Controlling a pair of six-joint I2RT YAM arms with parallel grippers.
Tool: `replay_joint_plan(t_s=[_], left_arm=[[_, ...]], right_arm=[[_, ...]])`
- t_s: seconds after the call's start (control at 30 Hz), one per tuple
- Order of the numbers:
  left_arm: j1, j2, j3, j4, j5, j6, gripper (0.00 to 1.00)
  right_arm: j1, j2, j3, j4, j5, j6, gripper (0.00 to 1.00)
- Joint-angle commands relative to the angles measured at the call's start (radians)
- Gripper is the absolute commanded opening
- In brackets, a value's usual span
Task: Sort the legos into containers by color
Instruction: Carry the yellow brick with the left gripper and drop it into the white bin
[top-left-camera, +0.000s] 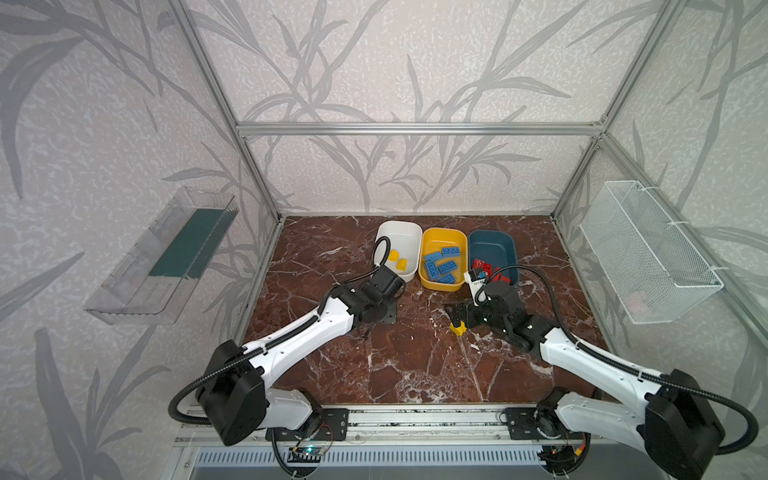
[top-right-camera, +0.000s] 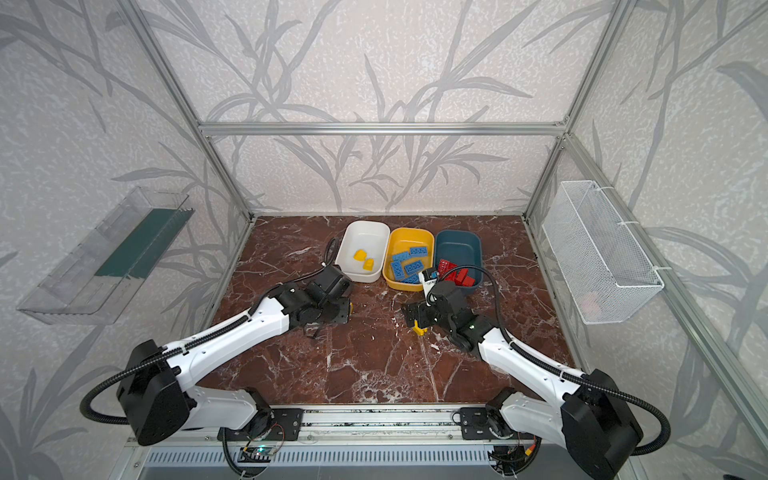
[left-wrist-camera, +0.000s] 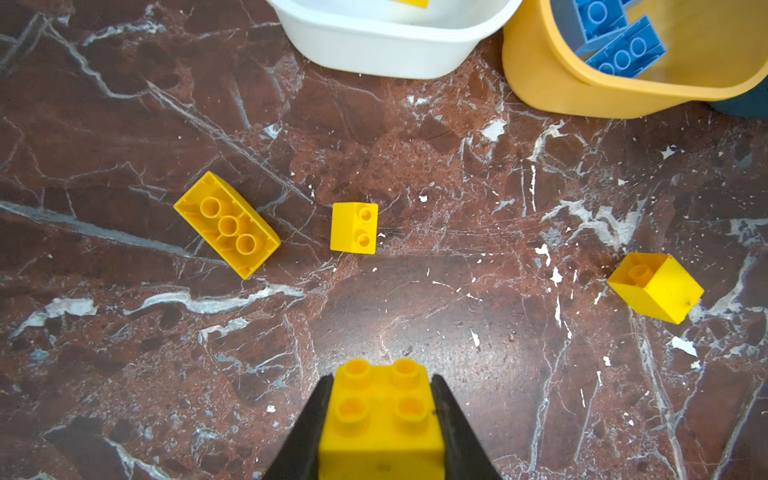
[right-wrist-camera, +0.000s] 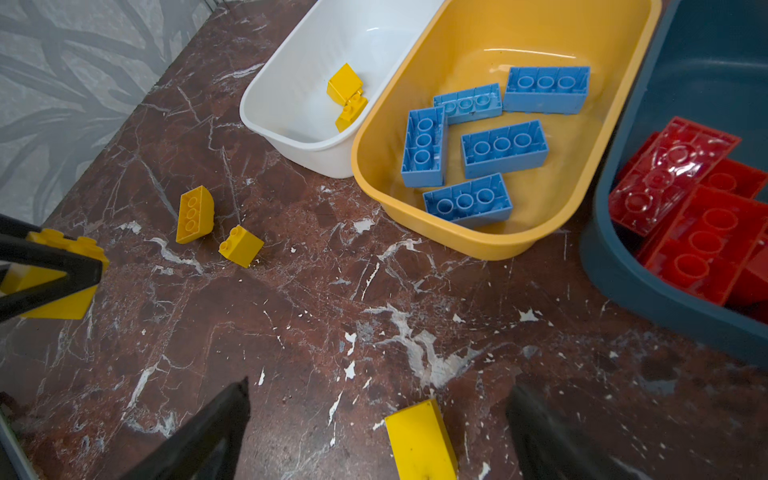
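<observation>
Sorted: blue bricks (right-wrist-camera: 503, 147) in the yellow tub (right-wrist-camera: 457, 245), red bricks (right-wrist-camera: 702, 245) in the teal tub (right-wrist-camera: 615, 266), two yellow bricks (right-wrist-camera: 347, 91) in the white tub (right-wrist-camera: 291, 137). Pending: left claw (left-wrist-camera: 381, 378) clamps a square yellow brick (left-wrist-camera: 382, 415); right claw (right-wrist-camera: 380, 384) gapes wide over a yellow block (right-wrist-camera: 422, 440); two loose yellow bricks (right-wrist-camera: 193, 214) wait on the tabletop (right-wrist-camera: 374, 332).

Left gripper (left-wrist-camera: 382, 384) clamps a yellow brick (left-wrist-camera: 380, 428); ahead lie a long brick (left-wrist-camera: 227, 224) and a small brick (left-wrist-camera: 354, 227), with a white tub (left-wrist-camera: 386, 45) beyond.

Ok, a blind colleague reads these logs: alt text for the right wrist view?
The right gripper, fingers open, frames a small yellow plastic brick on the red marble table. Beyond, a white plastic tub holds yellow bricks, a yellow tub blue bricks, a teal tub red bricks.
</observation>
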Motion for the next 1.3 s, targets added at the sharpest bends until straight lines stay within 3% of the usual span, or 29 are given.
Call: replay_joint_plan(t_s=[0.0,0.23,0.8,1.13,1.27], left_arm=[[0.024,0.045,0.083,-0.060,-0.012,0.044,0.27],[0.091,0.186,0.265,-0.079,0.020,0.101,0.27],[0.213,0.683,0.829,-0.177,0.045,0.185,0.26],[0.241,0.869,1.087,-0.266,0.053,0.213,0.27],[0.248,0.896,1.119,-0.270,0.065,0.212,0.33]], right_arm=[[-0.005,-0.044,-0.045,0.066,0.045,0.023,0.97],[-0.004,-0.113,-0.104,0.128,0.086,0.037,0.97],[-0.004,-0.142,-0.148,0.172,0.129,0.027,0.99],[-0.004,-0.115,-0.149,0.193,0.121,0.027,0.99],[-0.004,-0.108,-0.145,0.188,0.112,0.021,1.00]])
